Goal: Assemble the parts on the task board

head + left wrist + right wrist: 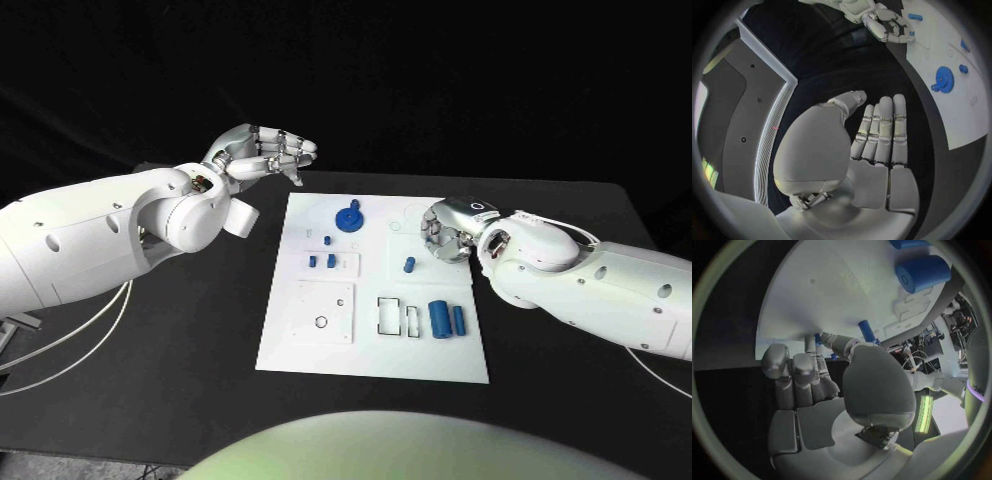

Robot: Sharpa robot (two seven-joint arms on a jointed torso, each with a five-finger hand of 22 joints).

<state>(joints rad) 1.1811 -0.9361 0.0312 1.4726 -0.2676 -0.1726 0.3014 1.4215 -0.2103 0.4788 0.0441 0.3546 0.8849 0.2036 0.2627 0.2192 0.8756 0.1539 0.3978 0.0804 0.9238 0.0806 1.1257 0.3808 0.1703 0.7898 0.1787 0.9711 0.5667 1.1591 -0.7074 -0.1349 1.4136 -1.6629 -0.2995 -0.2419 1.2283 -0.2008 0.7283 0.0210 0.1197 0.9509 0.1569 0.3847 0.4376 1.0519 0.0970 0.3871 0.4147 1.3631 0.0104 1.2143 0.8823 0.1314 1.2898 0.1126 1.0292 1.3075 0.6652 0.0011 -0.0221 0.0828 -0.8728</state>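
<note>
The white rectangular task board (pixel 378 330) is seen lying in the middle of the black table (pixel 173 400). The left hand (pixel 264 153) is held raised over the table just beyond the board's far left corner, with its fingers (pixel 882 131) straight and pressed side by side, and nothing is held in it. The right hand (pixel 449 230) is held low over the board's far right part, its fingertips (pixel 811 345) just above the white surface; whether anything is pinched cannot be told. A blue gear-shaped part (pixel 349 217) stands on the far middle of the board. Two blue cylinders (pixel 449 320) lie side by side at the near right, and a small blue peg (pixel 410 265) lies beside the right hand.
</note>
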